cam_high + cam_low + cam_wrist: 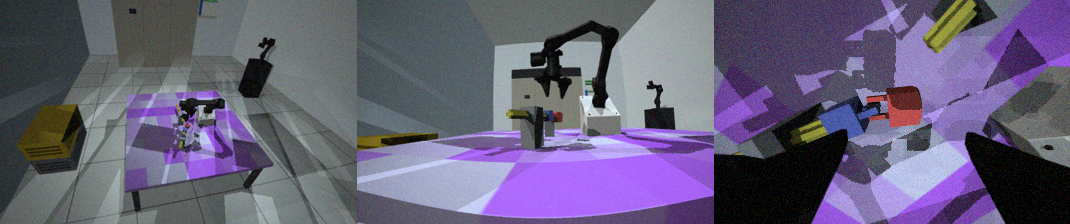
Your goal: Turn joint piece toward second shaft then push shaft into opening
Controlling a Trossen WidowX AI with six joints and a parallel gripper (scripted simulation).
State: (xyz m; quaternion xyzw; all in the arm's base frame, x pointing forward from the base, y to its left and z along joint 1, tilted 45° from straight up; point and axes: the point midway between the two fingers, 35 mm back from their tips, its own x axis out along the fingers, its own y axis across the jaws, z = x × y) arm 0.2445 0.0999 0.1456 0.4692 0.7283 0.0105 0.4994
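The red joint piece [904, 106] [557, 116] [187, 125] hangs by thin hinge bars on a blue end piece [841, 120] [549, 116] of a yellow shaft [809, 132] [517, 114] [181, 145]. That shaft runs through a grey block [532, 127]. The second yellow shaft [950, 24] [178, 110] lies apart from the joint piece, at an angle to it. My gripper [905, 136] [555, 92] [183, 117] is open and empty. It hangs straight above the joint piece and touches nothing.
The arm's white base [600, 119] [206, 117] [1034, 125] stands on the purple table [204, 163] [577, 182], just right of the blocks. A yellow crate [51, 138] sits on the floor at the left. A black pedestal with a small arm [255, 77] [659, 117] stands at the far right.
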